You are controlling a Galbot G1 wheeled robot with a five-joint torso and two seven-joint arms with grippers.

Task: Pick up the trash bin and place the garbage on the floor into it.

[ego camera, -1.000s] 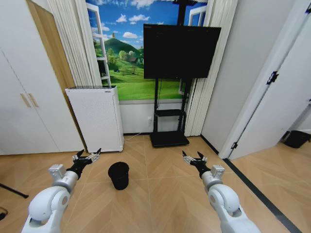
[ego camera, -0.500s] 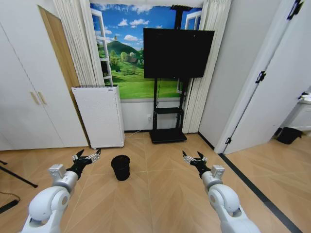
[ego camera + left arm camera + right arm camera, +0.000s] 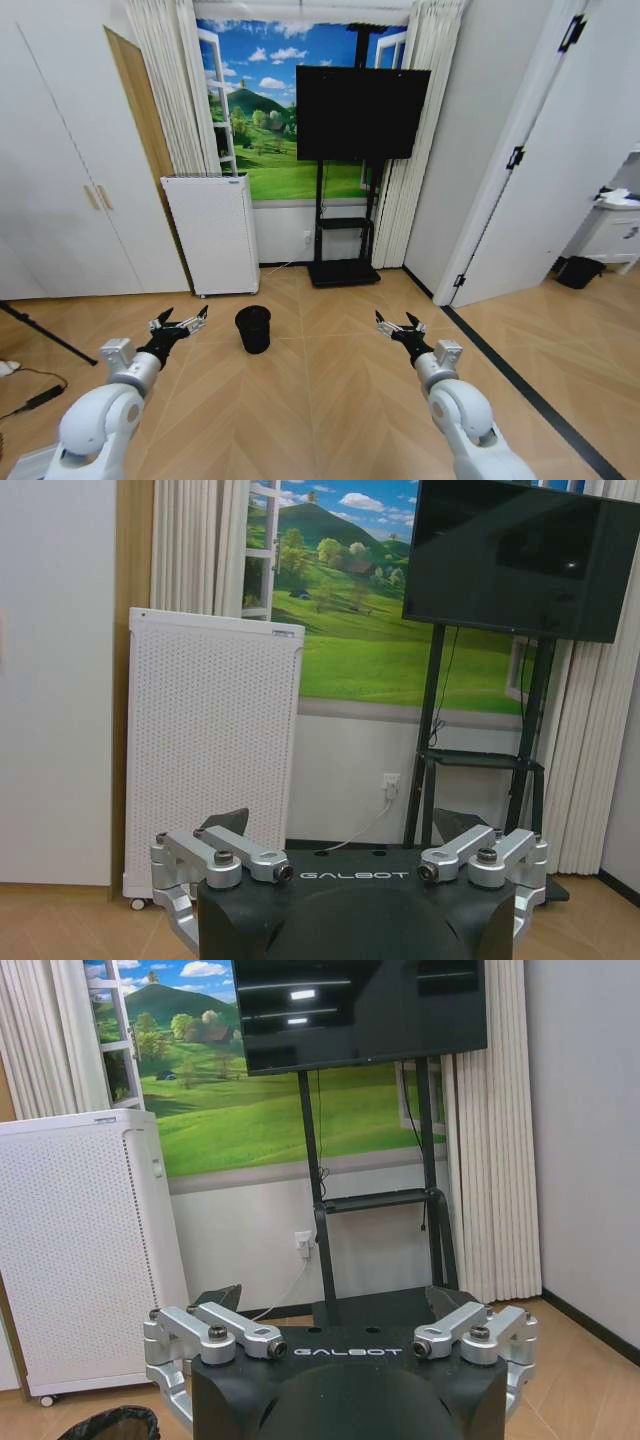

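Fingers spread on left gripper (image 3: 180,323) and right gripper (image 3: 399,324), both hovering over floor (image 3: 320,400), bin (image 3: 253,328) upright between them, farther off.

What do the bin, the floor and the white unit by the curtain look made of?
Bin: matte black, likely plastic; a crinkled black bag liner shows at its rim.
Floor: tan wood-look panels in chevron, faint sheen; laminate or vinyl, can't tell.
White unit: front panel perforated with fine holes, matte white; metal or plastic, unclear.
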